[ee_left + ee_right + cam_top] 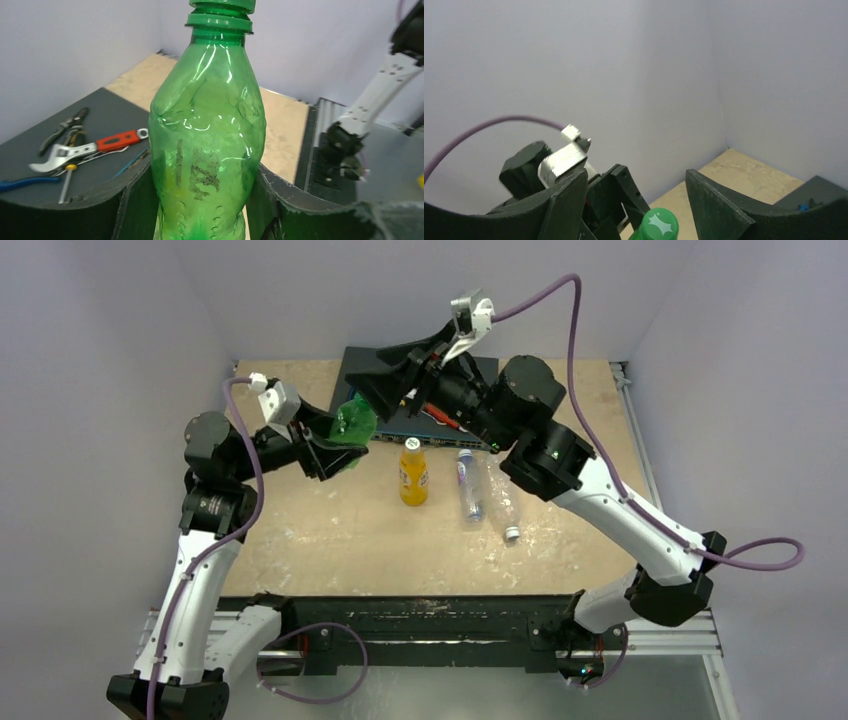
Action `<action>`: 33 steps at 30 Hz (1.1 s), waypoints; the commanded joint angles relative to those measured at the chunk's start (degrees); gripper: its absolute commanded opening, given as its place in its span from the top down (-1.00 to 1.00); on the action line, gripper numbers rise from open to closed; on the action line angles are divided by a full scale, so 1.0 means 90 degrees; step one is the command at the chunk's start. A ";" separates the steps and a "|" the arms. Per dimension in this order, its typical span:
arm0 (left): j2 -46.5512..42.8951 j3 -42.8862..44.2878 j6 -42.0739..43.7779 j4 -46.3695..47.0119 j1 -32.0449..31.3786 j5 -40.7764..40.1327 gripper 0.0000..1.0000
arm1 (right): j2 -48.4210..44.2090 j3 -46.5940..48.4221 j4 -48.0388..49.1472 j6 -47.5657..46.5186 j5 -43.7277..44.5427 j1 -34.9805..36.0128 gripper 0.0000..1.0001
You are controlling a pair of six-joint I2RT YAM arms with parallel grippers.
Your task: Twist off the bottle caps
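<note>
1. The table is a bare, pale plywood board, scuffed and marked with white smears, and it lies inside a booth of plain lavender-grey walls.
2. A dark, flat electronics box lies at the far edge of the board, with a scatter of hand tools on it, among them a red-handled adjustable wrench and a blue-handled piece.
3. A metal rail runs along the right side of the board.
4. The left gripper is clamped around the lower body of the green bottle, with one finger on each side. It holds the bottle up near the box's left corner.
5. The dark green cap sits on the bottle's neck.
6. The right gripper has its jaws spread, one to each side of the green cap, and neither finger touches it.
7. Three more bottles are on the plywood just in front of the box. These are the orange bottle, the blue-labelled bottle and the larger clear bottle, side by side and close together.
8. A purple cable loops from the right wrist across the back wall.
</note>
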 commanded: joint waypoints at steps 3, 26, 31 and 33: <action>-0.0305 -0.0179 0.1835 -0.0256 0.0026 -0.1707 1.00 | 0.0837 0.1379 -0.1626 -0.0068 0.1988 0.0419 -0.47; -0.0494 -0.0245 0.1974 -0.0146 0.0026 -0.1904 1.00 | 0.1112 0.1237 -0.1290 0.0553 0.1590 0.0432 0.36; -0.0494 -0.0251 0.1954 -0.0103 0.0026 -0.2110 1.00 | 0.1187 0.1338 -0.1447 0.0589 0.1717 0.0432 0.00; -0.0489 -0.0260 0.1935 -0.0062 0.0026 -0.2136 1.00 | 0.1170 0.1272 -0.1405 0.0622 0.1734 0.0432 -0.02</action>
